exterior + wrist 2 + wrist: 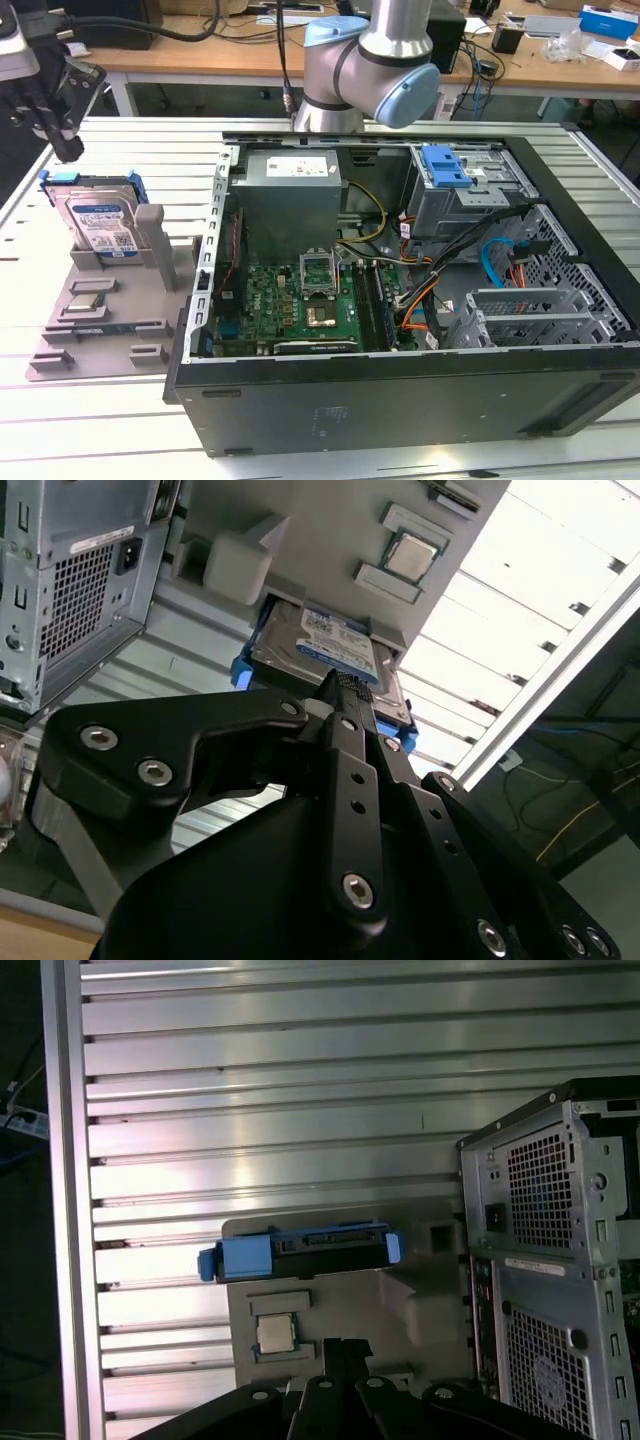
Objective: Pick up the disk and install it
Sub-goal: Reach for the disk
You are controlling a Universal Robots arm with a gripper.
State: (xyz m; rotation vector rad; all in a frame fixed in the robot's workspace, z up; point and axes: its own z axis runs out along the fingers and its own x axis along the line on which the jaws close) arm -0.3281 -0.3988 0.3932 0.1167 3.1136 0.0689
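The disk is a silver drive with a white-and-blue label and a blue frame. It stands on edge, leaning back, in a grey holder at the exterior view's left. Both wrist views show it too: the disk label-side on, and the disk edge-on with its blue frame. My black gripper hangs above and behind the drive's far left corner, apart from it. Its fingers are shut with nothing between them, as the gripper and the gripper show in the wrist views.
An open computer case lies on the slatted metal table, right of the holder. Inside are a grey power supply box, a motherboard, cables and a drive cage with a blue latch. A processor chip rests on the holder.
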